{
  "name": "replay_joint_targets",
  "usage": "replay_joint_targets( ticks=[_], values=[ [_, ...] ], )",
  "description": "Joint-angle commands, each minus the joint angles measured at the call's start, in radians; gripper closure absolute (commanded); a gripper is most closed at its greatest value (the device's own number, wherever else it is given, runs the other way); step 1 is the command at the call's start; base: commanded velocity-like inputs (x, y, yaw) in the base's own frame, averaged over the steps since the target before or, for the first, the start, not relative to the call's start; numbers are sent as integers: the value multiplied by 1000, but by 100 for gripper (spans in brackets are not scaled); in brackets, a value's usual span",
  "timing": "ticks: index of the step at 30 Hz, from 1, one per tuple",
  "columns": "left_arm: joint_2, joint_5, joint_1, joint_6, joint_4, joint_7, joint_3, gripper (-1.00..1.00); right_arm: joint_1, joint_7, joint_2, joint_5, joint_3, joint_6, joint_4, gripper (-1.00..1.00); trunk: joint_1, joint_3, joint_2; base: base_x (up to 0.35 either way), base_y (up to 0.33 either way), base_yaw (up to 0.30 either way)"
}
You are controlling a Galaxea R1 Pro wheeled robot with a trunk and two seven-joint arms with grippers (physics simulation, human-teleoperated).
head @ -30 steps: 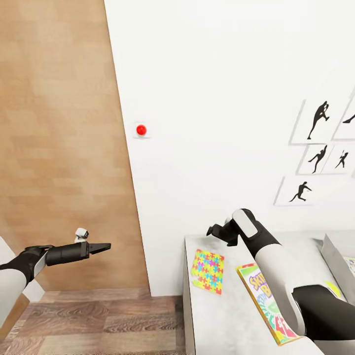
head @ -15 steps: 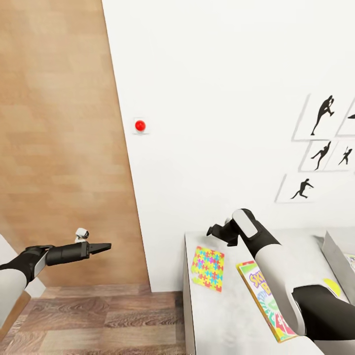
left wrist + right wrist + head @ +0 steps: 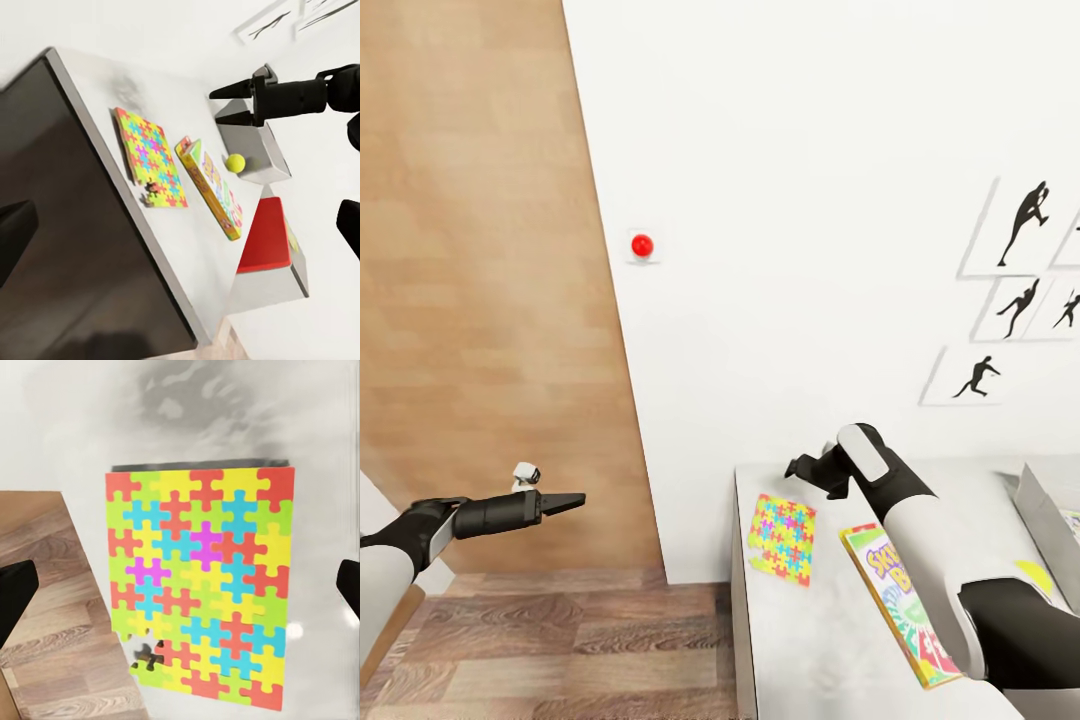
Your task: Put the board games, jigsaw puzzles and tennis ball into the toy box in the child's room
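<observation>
Smooth grey table (image 3: 800, 640) bears a flat jigsaw puzzle (image 3: 201, 585) (bright, interlocking).

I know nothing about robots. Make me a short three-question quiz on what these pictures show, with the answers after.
1. True or false: the jigsaw puzzle on the table has a gap where pieces are missing.
2. Which lies closer to the tennis ball: A) the puzzle, B) the board game?
3. Fill in: the right claw hangs above the ____ and holds nothing.

Key:
1. True; a gap shows at one corner in the right wrist view.
2. B.
3. Table, close to the puzzle. Its fingertips sit wide apart at the edges of the right wrist view.
</observation>
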Motion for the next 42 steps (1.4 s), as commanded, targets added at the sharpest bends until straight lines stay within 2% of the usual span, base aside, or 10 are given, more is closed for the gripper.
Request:
replay_joint_targets(
  ticks=[1,7,12,17,31,42],
  values=[
    [0,-3,-1,11,0,-4,2,-100,-1,-8,-5,-11,7,1,-1,-100,1,-4,-2,0,0,0],
    [0,-4,-1,11,0,-4,2,-100,-1,13,-39,-13,5,2,-3,-100,1,-13,-2,0,0,0],
    [0,-4,-1,11,0,-4,2,-100,-2,99,-74,-13,5,2,-9,-100,1,-21,-2,0,0,0],
    [0,-4,-1,11,0,-4,2,-100,-2,153,-89,-13,4,2,-11,-100,1,-30,-2,0,0,0],
    [0,-5,-1,11,0,-4,2,-100,-5,174,-99,-13,4,2,-14,-100,1,-52,-2,0,0,0],
    [-1,-4,-1,11,0,-4,2,-100,-6,175,-91,-13,6,2,-14,-100,1,-70,-2,0,0,0]
  ],
)
